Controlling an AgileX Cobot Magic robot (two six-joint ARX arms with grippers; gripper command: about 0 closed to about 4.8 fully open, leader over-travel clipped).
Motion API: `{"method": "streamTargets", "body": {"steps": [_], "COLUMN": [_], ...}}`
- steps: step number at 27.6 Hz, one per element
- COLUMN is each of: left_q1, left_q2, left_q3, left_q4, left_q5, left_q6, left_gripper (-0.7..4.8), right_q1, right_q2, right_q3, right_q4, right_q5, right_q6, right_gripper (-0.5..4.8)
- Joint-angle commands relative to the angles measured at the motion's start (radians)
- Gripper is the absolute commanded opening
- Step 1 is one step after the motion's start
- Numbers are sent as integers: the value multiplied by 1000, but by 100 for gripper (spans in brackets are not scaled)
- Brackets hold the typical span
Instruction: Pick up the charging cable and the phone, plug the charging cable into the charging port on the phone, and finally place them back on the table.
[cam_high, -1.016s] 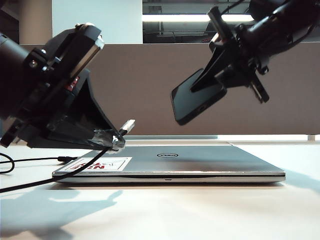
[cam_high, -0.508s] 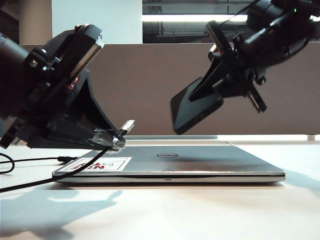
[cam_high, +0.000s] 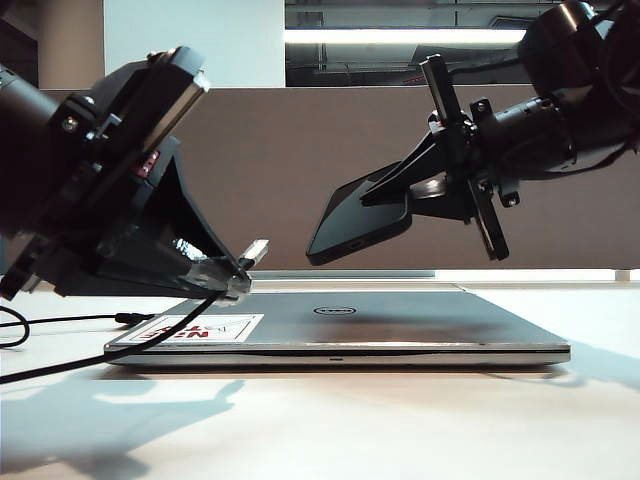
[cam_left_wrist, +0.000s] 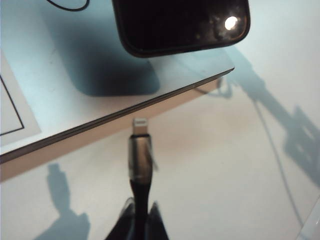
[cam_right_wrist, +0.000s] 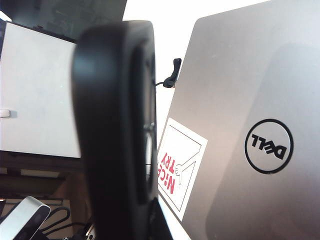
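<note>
Exterior view shows you left hand (cam_high: 232, 275) pinching the charging cable (cam_high: 256, 250); right hand (cam_high: 415, 190), seemingly pressed tight, grips the phone (cam_high: 352, 225) above the laptop (cam_high: 400, 325).

phone (cam_high: 358, 222) above laptop (cam_high: 340, 325), cable (cam_high: 255, 251) left

We see a white table (cam_high: 400, 420) with a closed silver laptop (cam_high: 400, 330) lying at centre frame.
</note>
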Motion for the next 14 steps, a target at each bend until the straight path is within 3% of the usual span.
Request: {"method": "streamTargets", "body": {"steps": [1, 14], "left_q1": [-2, -2], "left_q2": [-2, 79], "left_q3": [2, 2], "left_q4": [30, 124], "left_q5": [0, 1], "left_q6": [-38, -148], "left_gripper": [-6, -6], "right_q1": [6, 43], "right_q2": [-8, 37], "right_q3": [-25, -74], "right_q4": [121, 362], "right_q5": [-20, -11], "right_q6": [34, 154], "right_gripper": [-5, -5]}}
